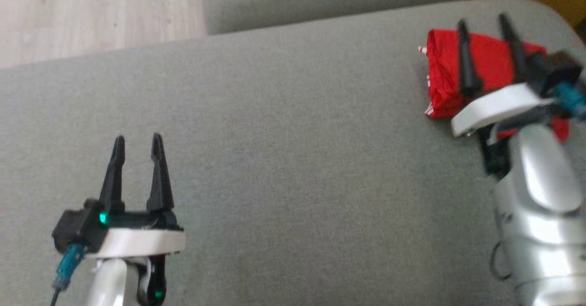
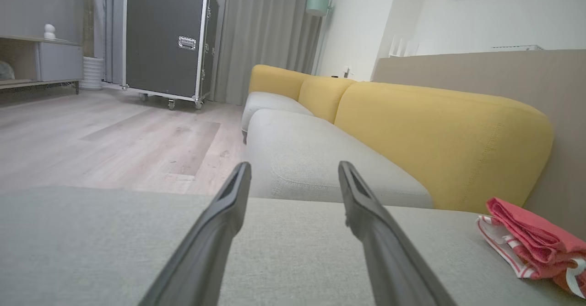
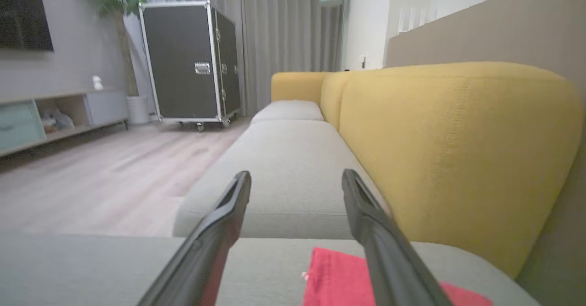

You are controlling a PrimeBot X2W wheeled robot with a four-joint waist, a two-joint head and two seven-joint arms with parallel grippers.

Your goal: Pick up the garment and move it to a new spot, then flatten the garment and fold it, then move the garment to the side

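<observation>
Head view: the folded red cloth garment with white-striped trim (image 1: 445, 84) lies at two o'clock on the grey fabric sofa seat (image 1: 293, 136). The right gripper (image 1: 483, 22) hovers over it, fingers spread, empty; the left gripper (image 1: 138, 141), seven o'clock, likewise. Rising straight up should spare the fold.

The garment (image 1: 490, 63) lies on the sofa seat (image 1: 293, 136), far right, near the backrest (image 2: 439, 136). The right claw (image 1: 482, 19) hangs over it. The left claw (image 1: 138, 137) hovers well apart, leftward. The floor (image 1: 91, 17) lies beyond the seat's left.
</observation>
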